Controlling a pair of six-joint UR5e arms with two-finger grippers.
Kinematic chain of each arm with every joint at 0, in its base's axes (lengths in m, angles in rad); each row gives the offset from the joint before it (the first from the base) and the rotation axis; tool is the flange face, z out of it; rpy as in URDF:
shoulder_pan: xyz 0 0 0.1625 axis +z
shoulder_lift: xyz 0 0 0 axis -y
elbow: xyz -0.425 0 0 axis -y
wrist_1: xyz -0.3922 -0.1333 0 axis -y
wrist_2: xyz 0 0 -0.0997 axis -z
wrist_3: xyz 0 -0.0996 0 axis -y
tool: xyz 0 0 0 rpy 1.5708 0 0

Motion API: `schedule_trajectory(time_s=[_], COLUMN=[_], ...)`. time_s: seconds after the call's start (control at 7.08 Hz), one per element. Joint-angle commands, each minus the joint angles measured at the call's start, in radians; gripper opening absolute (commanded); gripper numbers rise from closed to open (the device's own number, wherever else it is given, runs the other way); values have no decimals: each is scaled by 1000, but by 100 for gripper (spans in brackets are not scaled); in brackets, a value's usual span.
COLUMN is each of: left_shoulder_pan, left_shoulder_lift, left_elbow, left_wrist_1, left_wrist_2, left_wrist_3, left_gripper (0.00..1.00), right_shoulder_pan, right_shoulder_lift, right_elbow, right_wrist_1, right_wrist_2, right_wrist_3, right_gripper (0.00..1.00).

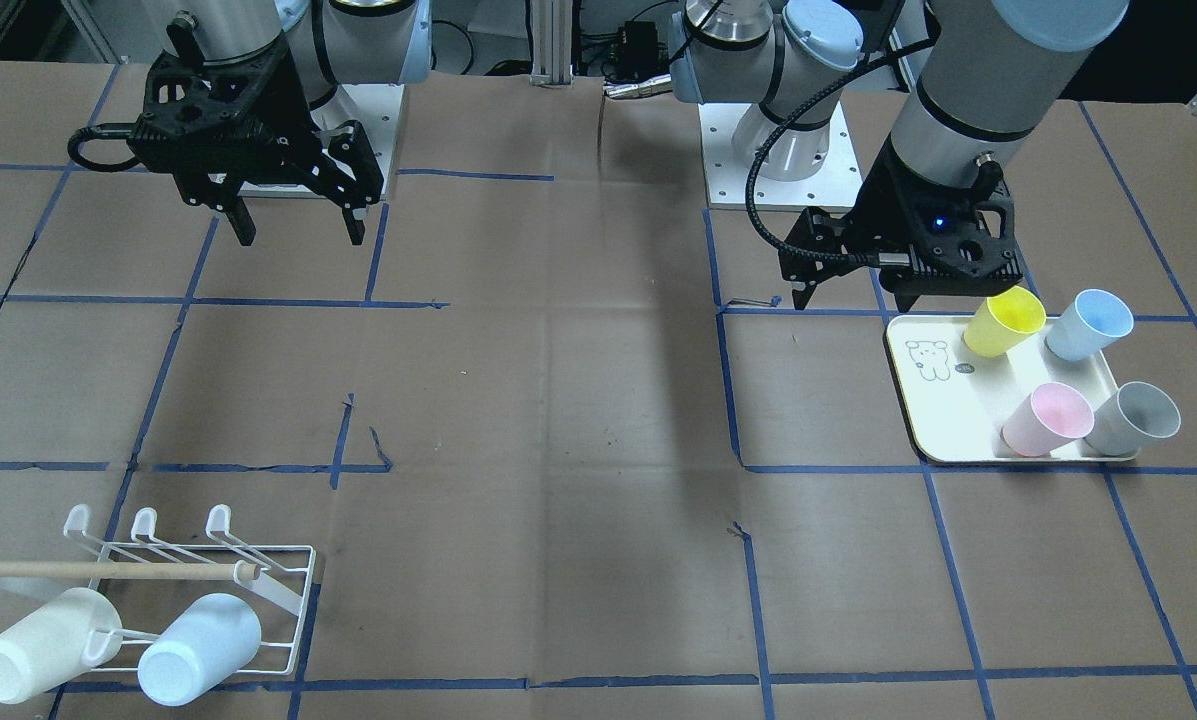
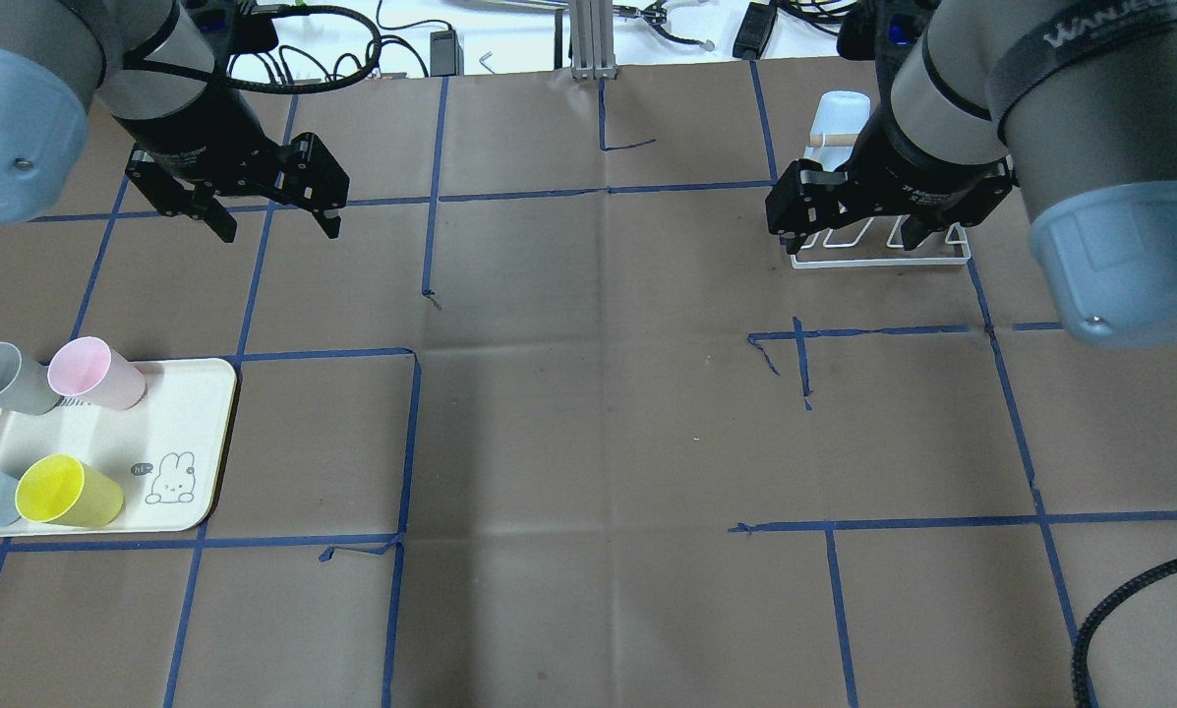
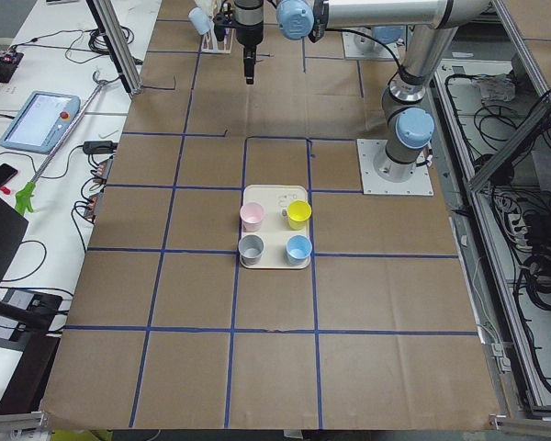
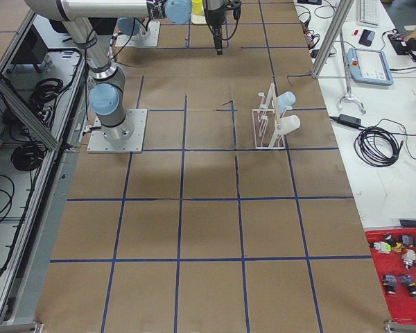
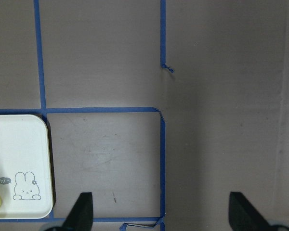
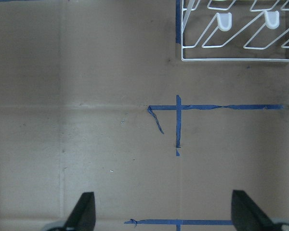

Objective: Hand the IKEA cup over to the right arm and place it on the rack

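Four IKEA cups stand mouth-up on a cream tray (image 1: 943, 420) at the robot's left end of the paper-covered desk (image 1: 578, 400): a yellow cup (image 1: 1003, 322) and a blue cup (image 1: 1088, 325) in the row nearer the robot, a pink cup (image 1: 1046, 420) and a grey cup (image 1: 1133, 418) in the row behind. Neither hand holds a cup. The left hand (image 2: 279, 232) hangs raised above bare desk, off the tray corner that carries a small animal drawing; its wrist camera shows both fingertips spread wide with nothing between them. The right hand (image 1: 300, 238), on the right arm (image 1: 228, 25) with the thin cable loop, is likewise wide open and empty. It is raised over the desk near the white wire rack (image 1: 300, 606), whose nearer edge shows at the top of the right wrist view. Two more cups sit on that rack, on the operators' side of the desk: a white cup (image 1: 43, 645) and a pale blue cup (image 1: 198, 650), each tilted on the outer row beneath a wooden dowel (image 1: 108, 570). Blue tape lines (image 1: 408, 685) cross the desk in a grid.
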Motion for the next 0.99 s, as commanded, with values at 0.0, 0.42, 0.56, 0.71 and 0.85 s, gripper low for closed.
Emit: schedule_trajectory(time_s=[0.0, 0.42, 0.56, 0.71, 0.85], left_shoulder_pan=[0, 0, 0, 0, 0], left_shoulder_lift=[1, 1, -2, -2, -5], left_elbow=[0, 3, 3, 6, 15], left_wrist_1=[0, 0, 0, 0, 0], left_wrist_2=[0, 0, 0, 0, 0], left_wrist_3=[0, 1, 0, 0, 1], left_gripper=[99, 99, 99, 99, 99], right_shoulder_pan=[-1, -1, -2, -2, -4], right_shoulder_lift=[-3, -2, 0, 1, 0], right_elbow=[-1, -7, -8, -8, -8], right_wrist_1=[0, -6, -6, -6, -6], right_wrist_2=[-1, 0, 0, 0, 2], right_wrist_3=[1, 1, 1, -1, 1], right_gripper=[100, 100, 100, 100, 100])
